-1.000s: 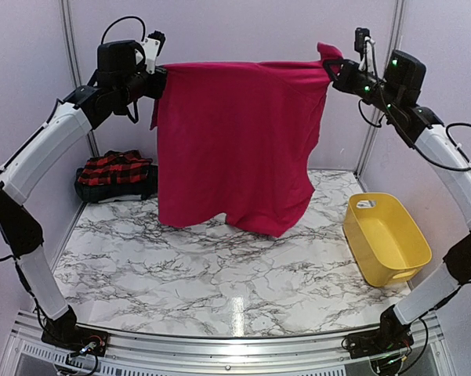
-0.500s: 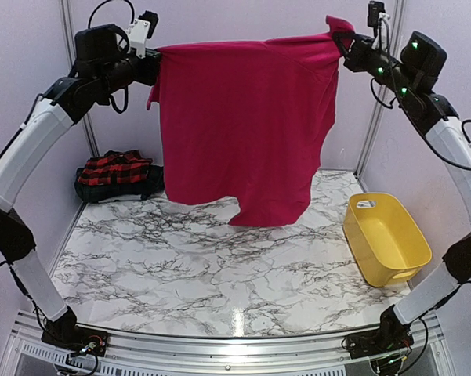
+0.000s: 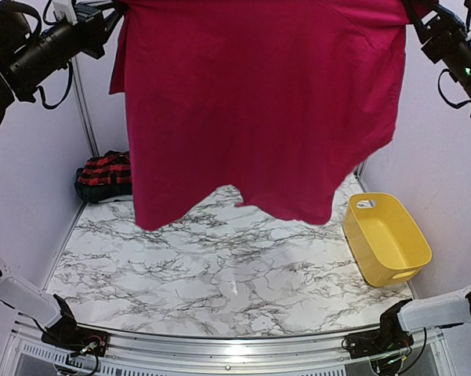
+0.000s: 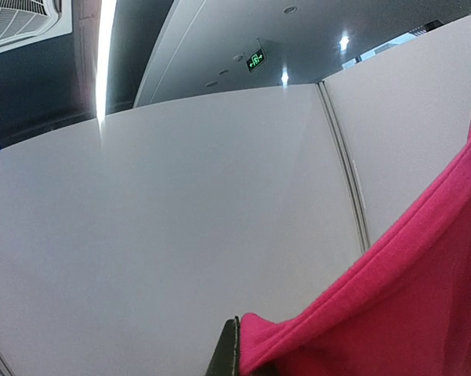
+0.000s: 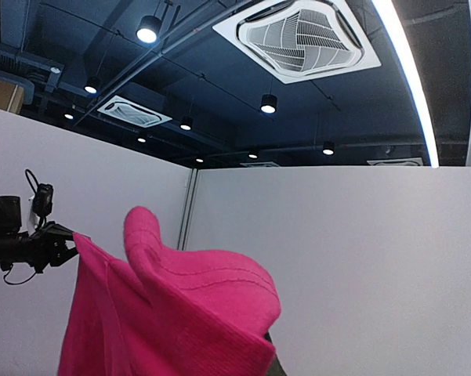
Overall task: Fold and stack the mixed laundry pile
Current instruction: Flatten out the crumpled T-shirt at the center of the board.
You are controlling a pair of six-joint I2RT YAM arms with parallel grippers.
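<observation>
The fingers of the left gripper (image 3: 110, 11) are closed fully on one top corner of the magenta-pink garment (image 3: 259, 110), and the left wrist view shows only a thin roll of hem between them. The right gripper (image 3: 414, 12) is closed in the same way on the other top corner, where the bunched cloth hides its fingers. Between them the garment hangs spread out, high above the marble table (image 3: 219, 274), with its lower edge free of the surface.

I think the main risk is a slip. Each grip takes only little cloth, so a fast swing or too much pull between the arms may draw a corner out. If it comes down unevenly, the hem may fold under, or land on the yellow tub (image 3: 388, 235) at the right or on the checked garment (image 3: 106, 168) at the far left.

The cloth is plain and rather smooth. A small flap hangs at the left side, and the bottom edge is higher in the middle.
</observation>
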